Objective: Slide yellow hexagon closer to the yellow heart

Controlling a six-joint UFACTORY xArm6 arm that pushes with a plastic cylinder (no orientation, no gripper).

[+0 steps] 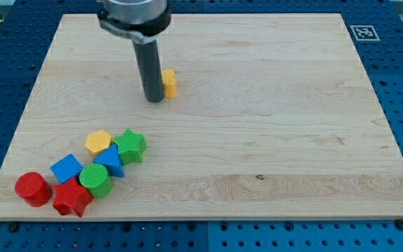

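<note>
The yellow hexagon (98, 142) lies at the view's lower left, at the top of a cluster of blocks. The yellow heart (169, 82) lies alone in the upper middle of the board, partly hidden behind my rod. My tip (154, 100) rests on the board just left of and slightly below the yellow heart, touching or nearly touching it. The tip is well above and to the right of the yellow hexagon.
Beside the hexagon are a green star (131, 146), a blue triangle-like block (110, 161), a blue cube (66, 169), a green cylinder (96, 180), a red star (71, 198) and a red cylinder (33, 189). The wooden board (271, 126) lies on a blue pegboard.
</note>
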